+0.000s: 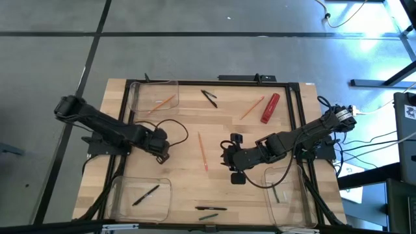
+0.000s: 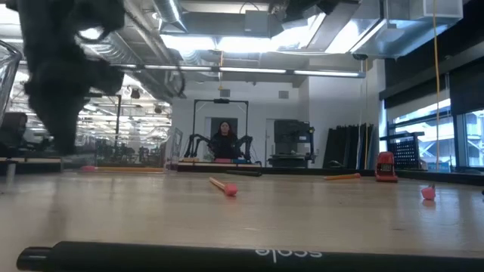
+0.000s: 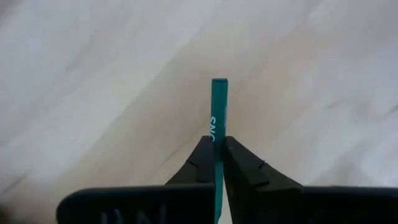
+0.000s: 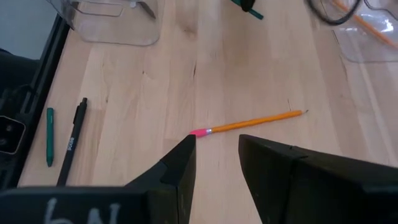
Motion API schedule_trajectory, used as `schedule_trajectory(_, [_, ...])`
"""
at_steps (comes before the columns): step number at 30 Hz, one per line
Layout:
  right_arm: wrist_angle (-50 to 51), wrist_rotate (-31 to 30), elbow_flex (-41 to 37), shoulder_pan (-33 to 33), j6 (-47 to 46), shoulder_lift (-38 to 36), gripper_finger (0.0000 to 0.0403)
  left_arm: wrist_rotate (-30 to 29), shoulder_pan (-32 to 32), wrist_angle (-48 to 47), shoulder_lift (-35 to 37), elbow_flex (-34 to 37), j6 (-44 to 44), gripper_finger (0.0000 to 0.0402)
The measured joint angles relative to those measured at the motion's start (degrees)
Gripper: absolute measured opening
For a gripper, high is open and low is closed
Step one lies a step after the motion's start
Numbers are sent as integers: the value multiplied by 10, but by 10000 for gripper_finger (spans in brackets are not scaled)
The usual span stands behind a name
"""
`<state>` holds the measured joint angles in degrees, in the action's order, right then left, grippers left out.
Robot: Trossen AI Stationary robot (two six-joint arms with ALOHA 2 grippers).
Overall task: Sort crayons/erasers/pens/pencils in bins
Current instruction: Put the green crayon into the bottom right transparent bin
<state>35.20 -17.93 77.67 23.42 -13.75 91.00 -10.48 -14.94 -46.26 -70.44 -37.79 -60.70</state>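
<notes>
My left gripper [image 3: 217, 163] is shut on a thin teal stick [image 3: 219, 109] with white lettering; it stands over the table's left middle [image 1: 161, 153]. My right gripper [image 4: 217, 155] hangs open right of centre [image 1: 227, 155], above an orange pencil [image 4: 252, 122] that lies flat on the wood. Further pencils lie at the far side [image 1: 252, 107] and in the far-left bin [image 1: 159, 103]. Black pens lie at the far middle [image 1: 209, 97] and by the near edge [image 1: 211, 208]. One pen [image 1: 146, 195] is in the near-left bin [image 1: 140, 198]. My left gripper pinches the teal stick between its two fingers [image 3: 239, 165], which lie along the stick, not across it. The stick's lettered part [image 3: 216, 127] sticks out past the fingertips and ends at a flat tip [image 3: 219, 81]. The fingers point steeply down. Whether the tip touches the table, I cannot tell.
A thick red cylinder [image 1: 270, 108] lies at the far right. A green stick [image 4: 50, 137] lies beside the black pen [image 4: 73, 143] at the near edge. The near-right bin [image 1: 286, 195] sits to the right of my right gripper. A black frame [image 1: 214, 82] borders the table.
</notes>
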Motion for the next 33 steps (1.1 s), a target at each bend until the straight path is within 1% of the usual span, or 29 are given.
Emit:
schedule_trajectory(6, [-3, 0, 0, 0, 26, 0, 124, -32, 1, -2, 11, -56, 53, 2])
schedule_trajectory(10, [-8, -29, 0, 0, 63, 0, 124, -53, 2, 3, 11, -97, 103, 2])
schedule_trajectory(13, [-10, -65, 0, -1, 111, 8, 124, -58, 8, 4, 11, -126, 138, 2])
schedule_trajectory(16, [-30, -79, 0, -9, 180, 25, 124, -59, 12, 8, 11, -149, 170, 2])
schedule_trajectory(20, [-93, -80, 0, -28, 274, 60, 124, -59, 13, 11, 11, -169, 196, 2])
schedule_trajectory(25, [-170, -82, 0, -50, 388, 95, 124, -59, 13, 10, 11, -173, 204, 4])
schedule_trajectory(30, [-278, -79, 0, -72, 442, 119, 124, -56, 13, 10, 11, -173, 204, 2])
schedule_trajectory(33, [-328, -61, 0, -85, 485, 139, 124, -56, 13, 10, 11, -173, 204, 4])
